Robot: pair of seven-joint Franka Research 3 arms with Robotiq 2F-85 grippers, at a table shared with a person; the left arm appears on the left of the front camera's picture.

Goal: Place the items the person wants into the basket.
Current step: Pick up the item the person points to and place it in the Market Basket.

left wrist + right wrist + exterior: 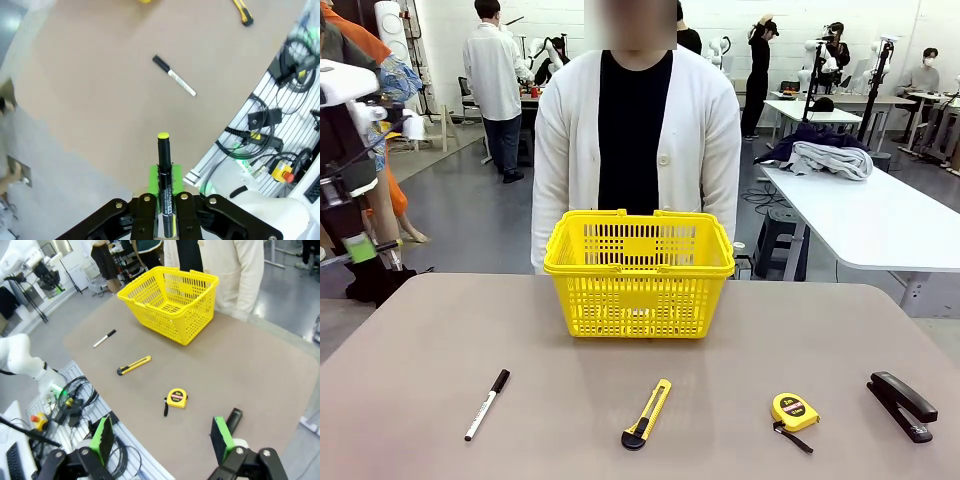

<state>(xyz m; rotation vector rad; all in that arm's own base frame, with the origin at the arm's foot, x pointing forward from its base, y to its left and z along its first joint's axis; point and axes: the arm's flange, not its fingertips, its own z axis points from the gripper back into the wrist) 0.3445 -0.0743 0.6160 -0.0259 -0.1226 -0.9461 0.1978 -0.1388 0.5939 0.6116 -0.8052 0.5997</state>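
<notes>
Left gripper [164, 176] is clamped on a slim black pen [163, 150], its yellow-green end jutting past the fingertips, likely for carrying to the yellow basket [197, 322]. The basket stands far ahead of the right gripper [162, 437], which is spread wide and empty, with the black stapler [233, 418] beside it. The pen's print is unreadable.

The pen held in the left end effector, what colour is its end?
Yellow-green, on a black pen, clearest in the left wrist view.

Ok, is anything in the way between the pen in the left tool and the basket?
Nothing visible does. The left tool is shut on the pen; the marker lies nearer the robot, off the line to the basket.
</notes>
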